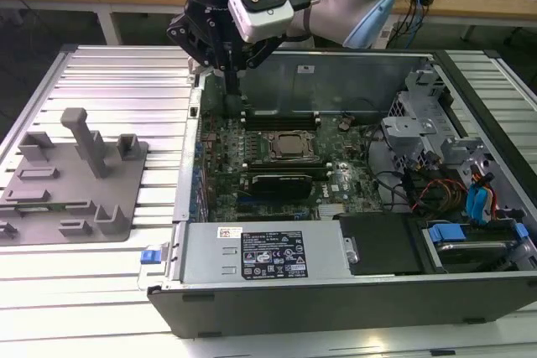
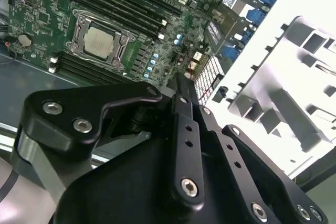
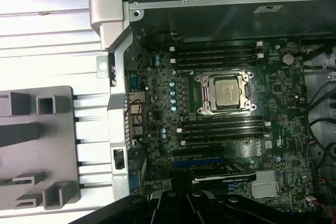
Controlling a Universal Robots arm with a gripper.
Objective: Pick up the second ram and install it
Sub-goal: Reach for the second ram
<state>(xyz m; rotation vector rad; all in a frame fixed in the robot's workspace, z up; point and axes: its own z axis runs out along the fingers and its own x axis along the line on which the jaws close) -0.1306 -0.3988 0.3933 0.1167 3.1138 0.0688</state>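
Note:
My gripper (image 1: 232, 94) hangs over the back corner of the open computer case (image 1: 336, 291), on the exterior view's left, high above the motherboard (image 1: 344, 169). In the second wrist view the gripper (image 2: 180, 80) has its two black fingers (image 2: 184, 124) pressed together, and no green board shows between them. The second ram is hidden. The processor socket (image 3: 227, 92) lies between two banks of dark memory slots (image 3: 215, 52) (image 3: 223, 128). I cannot tell whether a stick sits in any slot.
A grey holder tray (image 1: 71, 199) with upright posts lies on the ribbed table at the exterior view's left. A black expansion card (image 1: 285, 182) sits in front of the socket. The power supply (image 1: 260, 253), a drive cage (image 1: 419, 123) and cables (image 1: 428, 194) crowd the case.

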